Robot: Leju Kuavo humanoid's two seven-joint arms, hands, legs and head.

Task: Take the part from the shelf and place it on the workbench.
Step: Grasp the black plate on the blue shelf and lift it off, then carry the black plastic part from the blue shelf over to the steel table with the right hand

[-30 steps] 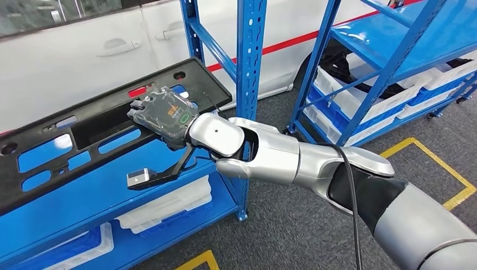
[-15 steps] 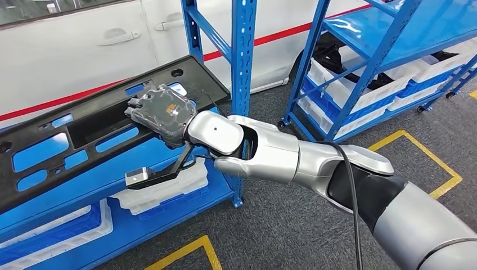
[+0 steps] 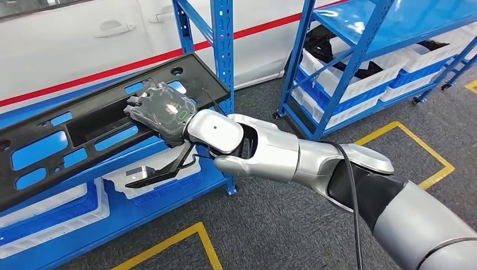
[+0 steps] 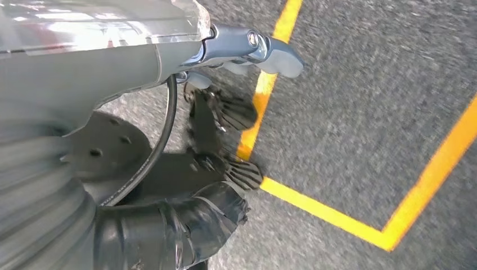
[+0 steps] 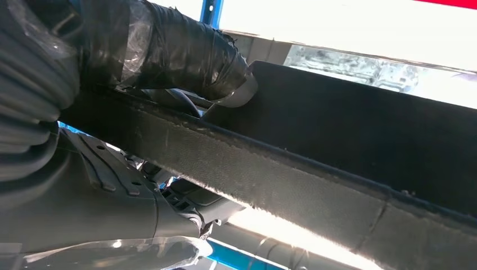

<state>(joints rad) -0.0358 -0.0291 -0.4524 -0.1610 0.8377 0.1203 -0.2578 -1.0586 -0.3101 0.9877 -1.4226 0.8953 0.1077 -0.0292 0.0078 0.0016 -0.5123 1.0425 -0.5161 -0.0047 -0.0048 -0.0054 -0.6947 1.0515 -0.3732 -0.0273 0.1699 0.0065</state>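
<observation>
The part is a long black panel with several cut-outs, lying slanted over the blue shelf board at the left of the head view. My right hand grips its near edge close to the right end. In the right wrist view the taped thumb lies over the part's edge and the fingers reach under it. Whether the part's far end touches the shelf I cannot tell. My left hand hangs over the floor, fingers apart and holding nothing.
A blue upright post stands just behind the part's right end. White bins sit on the lower shelf. A second blue rack with bins is at the right, a white car behind. Yellow lines mark the grey floor.
The whole picture has shifted: the racks and floor lines slide left and up, so the camera has moved. My right hand keeps its hold on the part, at the same place in view.
</observation>
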